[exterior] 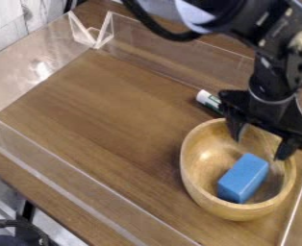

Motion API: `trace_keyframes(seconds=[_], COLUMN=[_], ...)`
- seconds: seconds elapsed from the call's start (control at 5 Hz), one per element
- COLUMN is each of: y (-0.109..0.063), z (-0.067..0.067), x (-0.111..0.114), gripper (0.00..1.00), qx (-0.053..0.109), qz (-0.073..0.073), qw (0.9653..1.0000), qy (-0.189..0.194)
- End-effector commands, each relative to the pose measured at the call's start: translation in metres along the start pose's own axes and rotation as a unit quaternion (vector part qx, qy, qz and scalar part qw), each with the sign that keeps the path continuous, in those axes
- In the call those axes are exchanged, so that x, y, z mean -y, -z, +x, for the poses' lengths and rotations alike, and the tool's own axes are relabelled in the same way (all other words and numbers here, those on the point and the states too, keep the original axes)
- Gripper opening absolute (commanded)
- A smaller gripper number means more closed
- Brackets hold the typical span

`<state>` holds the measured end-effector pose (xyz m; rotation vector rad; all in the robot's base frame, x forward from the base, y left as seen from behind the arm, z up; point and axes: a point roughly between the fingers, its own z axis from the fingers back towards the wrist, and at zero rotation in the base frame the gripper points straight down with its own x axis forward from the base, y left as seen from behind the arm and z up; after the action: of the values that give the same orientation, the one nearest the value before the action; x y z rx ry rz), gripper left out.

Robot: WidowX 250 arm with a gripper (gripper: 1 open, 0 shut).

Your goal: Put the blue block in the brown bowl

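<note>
The blue block lies inside the brown bowl, on the bowl's floor toward the right. My gripper hangs open just above the bowl's far rim, pointing steeply down, its two dark fingers spread wide with nothing between them. One fingertip sits over the bowl's back left edge, the other reaches toward the right rim. The block lies below and slightly in front of the gripper, apart from it.
A small white-and-green marker lies on the wooden table just behind the bowl, partly hidden by the gripper. Clear acrylic walls fence the table at the back left and along the front edge.
</note>
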<state>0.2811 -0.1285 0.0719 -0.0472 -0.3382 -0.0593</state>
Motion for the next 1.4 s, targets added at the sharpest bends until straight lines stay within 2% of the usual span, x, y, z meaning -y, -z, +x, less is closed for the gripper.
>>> trace_keyframes(seconds=[0.0,0.4,0.6,1.0,1.2], y=[-0.009,-0.007,-0.007,-0.019,-0.029], z=[0.015,0.016,0.016,0.017,0.020], x=[0.010,0.013,0.014,0.014,0.013], gripper=[1.00,1.00,0.00,0.00,0.00], qx=[0.026,0.025,0.024,0.016,0.019], qz=[-0.016,-0.021,-0.022,-0.019,-0.022], qw=[0.9995,0.9994,0.9994,0.9997,0.9996], qy=[-0.005,-0.007,-0.008,-0.003,-0.003])
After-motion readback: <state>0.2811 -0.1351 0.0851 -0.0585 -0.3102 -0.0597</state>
